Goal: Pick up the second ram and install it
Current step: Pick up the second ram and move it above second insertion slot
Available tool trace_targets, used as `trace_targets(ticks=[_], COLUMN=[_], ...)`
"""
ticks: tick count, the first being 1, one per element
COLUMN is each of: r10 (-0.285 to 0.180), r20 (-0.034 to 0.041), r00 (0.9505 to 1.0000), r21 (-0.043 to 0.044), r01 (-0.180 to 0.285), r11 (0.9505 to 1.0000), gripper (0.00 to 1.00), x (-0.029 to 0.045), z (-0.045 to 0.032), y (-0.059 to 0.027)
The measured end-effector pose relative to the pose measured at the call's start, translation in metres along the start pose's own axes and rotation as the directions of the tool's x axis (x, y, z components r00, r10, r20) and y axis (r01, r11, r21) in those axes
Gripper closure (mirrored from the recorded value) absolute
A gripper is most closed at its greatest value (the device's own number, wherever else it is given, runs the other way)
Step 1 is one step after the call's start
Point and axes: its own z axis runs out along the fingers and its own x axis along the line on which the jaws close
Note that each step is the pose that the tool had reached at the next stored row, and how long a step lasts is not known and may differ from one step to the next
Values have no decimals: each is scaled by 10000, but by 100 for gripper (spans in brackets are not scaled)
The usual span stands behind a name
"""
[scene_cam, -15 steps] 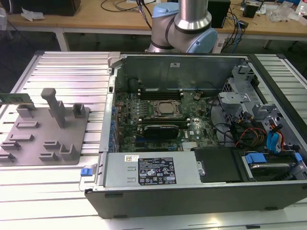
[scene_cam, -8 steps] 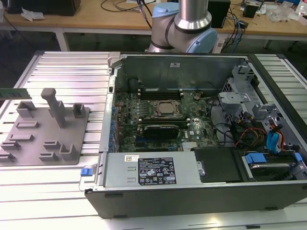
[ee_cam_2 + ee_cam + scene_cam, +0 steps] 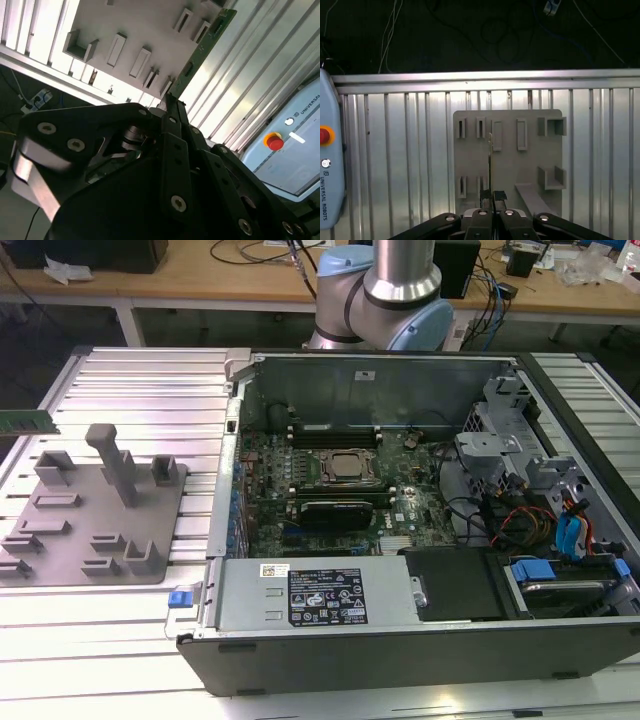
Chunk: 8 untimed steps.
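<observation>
My gripper (image 3: pixel 492 194) is clenched on the second ram (image 3: pixel 490 159). In the first wrist view the ram shows edge-on as a thin pale line running straight out from between my black fingers (image 3: pixel 481 196). In the second wrist view the gripper (image 3: pixel 172 102) holds one end of the same ram (image 3: pixel 206 46), whose green board edge slants away from the fingertips. Beyond the gripper, under the held ram, lies a grey fixture plate (image 3: pixel 520 167) with upright slot blocks (several of them open rectangles); in the second wrist view the plate (image 3: pixel 145 20) sits past the ram's free end. I cannot tell from either wrist view whether that free end touches the plate. The plate rests on a ribbed metal surface (image 3: pixel 395 150), and to one side of the gripper on that surface is a pale blue teach pendant (image 3: pixel 331 170) with a red button (image 3: pixel 275 142). In the exterior view the ram (image 3: pixel 25 421) hangs level at the exterior view's left edge, above the fixture plate (image 3: pixel 85 515) and apart from its blocks. The open computer case (image 3: pixel 400 625) stands well apart from the ram, toward the exterior view's right, with its motherboard (image 3: pixel 335 470) exposed. My arm (image 3: pixel 400 280) rises behind the case.
</observation>
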Motion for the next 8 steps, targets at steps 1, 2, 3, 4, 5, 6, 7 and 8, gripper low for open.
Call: trace_targets(ticks=[1,2,3,4,5,6,7,8], r10=[0,0,-1,-1,-8,-32,-48,-56], r20=[-1,48,61,65,65,65,65,66], r00=[10000,10000,10000,10000,10000,10000,10000,10000], r21=[-2,-191,-249,-263,-267,-284,-296,-301], r01=[0,1,3,2,9,34,50,58], r11=[10000,9998,9997,9997,9996,9996,9996,9995], gripper=[91,91,91,91,91,91,91,91], x=[0,0,0,0,-1,-1,-3,-3], z=[-3,-2,-3,-3,-2,-1,0,0], y=[0,-1,-2,-2,-40,-97,-140,-163])
